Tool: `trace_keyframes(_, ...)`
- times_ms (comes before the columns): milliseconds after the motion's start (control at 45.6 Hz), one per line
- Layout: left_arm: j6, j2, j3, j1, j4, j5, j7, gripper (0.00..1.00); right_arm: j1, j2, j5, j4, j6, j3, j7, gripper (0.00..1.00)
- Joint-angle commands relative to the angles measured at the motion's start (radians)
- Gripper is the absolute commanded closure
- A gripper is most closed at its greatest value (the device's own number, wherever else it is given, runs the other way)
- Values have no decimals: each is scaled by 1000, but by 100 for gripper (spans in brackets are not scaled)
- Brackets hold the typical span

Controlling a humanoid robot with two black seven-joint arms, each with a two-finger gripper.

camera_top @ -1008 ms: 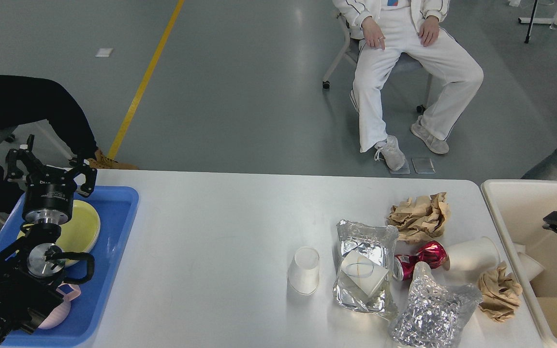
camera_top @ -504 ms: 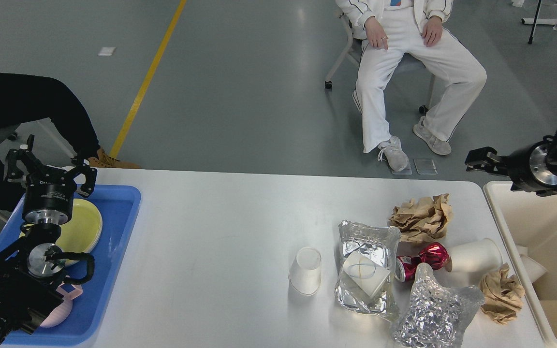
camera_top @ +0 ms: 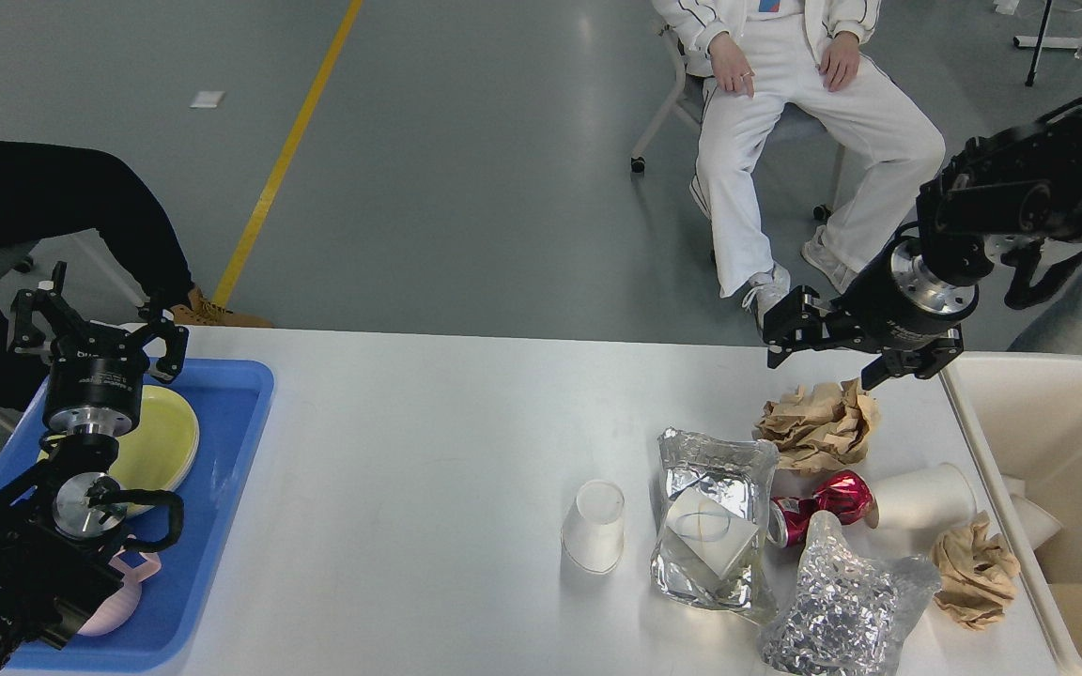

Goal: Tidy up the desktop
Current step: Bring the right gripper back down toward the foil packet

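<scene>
Your right pincer (camera_top: 818, 347) has swung in from over the cream bin (camera_top: 1048, 432), jaws spread and empty, and now hovers above the desktop (camera_top: 428, 451) with the crumpled brown paper (camera_top: 818, 422) just below it, likely your next piece of litter.

The wide white desktop (camera_top: 428, 451) is seen smooth and matt — the crumpled silver foil bags (camera_top: 846, 610) glossy, the brown paper wads (camera_top: 818, 422) rough.
</scene>
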Motion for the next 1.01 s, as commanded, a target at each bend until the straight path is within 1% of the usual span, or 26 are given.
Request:
trace_keyframes(0,0,0,0,0,0,0,0,4,-110,-4,-2,-18,-43,26,-3,0)
trace_keyframes(131,0,0,0,0,0,2,0,4,-262,-6,-2,-47,-162,37,-6,0)
trace_keyframes(263,0,-2,0,0,0,2,0,4,-368,-4,-2,-79,-231,66,-6,0)
trace_keyframes(373,0,0,0,0,0,0,0,4,-449,-3,-2,-113,-310,104,-8,0)
trace_keyframes(482,0,0,0,0,0,0,0,4,-501,-3,-2,-147,-380,130,-8,1)
trace_keyframes(504,0,0,0,-2,0,0,0,4,-509,-1,-2,-152,-388,133,-8,2)
trace_keyframes(657,0,0,0,0,0,0,0,4,-528,5,-2,-182,-405,137,-8,4)
trace_keyframes(767,0,-2,0,0,0,2,0,4,-541,10,-2,-205,-405,137,-8,11)
trace_keyframes(855,0,0,0,0,0,2,0,4,-564,33,-2,-227,-408,137,-8,21)
trace_keyframes(986,0,0,0,0,0,2,0,4,-601,49,-3,-260,-443,146,-8,22)
